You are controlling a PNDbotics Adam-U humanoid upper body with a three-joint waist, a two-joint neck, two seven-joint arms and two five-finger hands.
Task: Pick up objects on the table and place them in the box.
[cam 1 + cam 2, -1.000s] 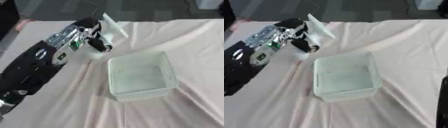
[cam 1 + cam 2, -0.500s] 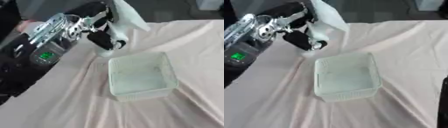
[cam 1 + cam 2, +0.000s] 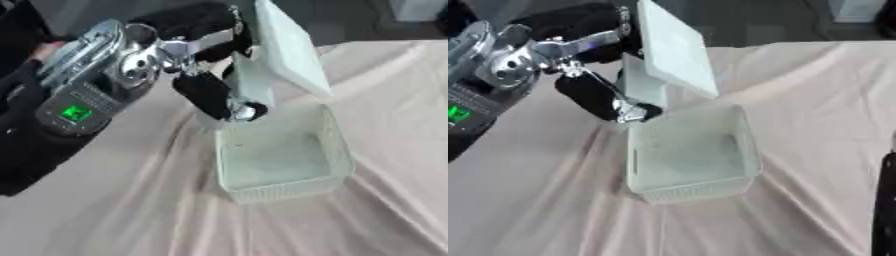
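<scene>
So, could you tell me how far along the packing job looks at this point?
Nothing lies in the box yet; its inside looks bare. In hand: the left hand grips a pale object with a flat rectangular plate at one end, held tilted above the box's far edge. Left to do: lower it in and let go. No other loose objects show on the cloth-covered table.

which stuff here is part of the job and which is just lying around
Part of the job:
- left hand, curled round a pale object with a flat plate at one end, held above the box
- box, nothing visible inside

Just there:
- cloth covering the table
- dark strip at the right edge, possibly the right arm
</scene>
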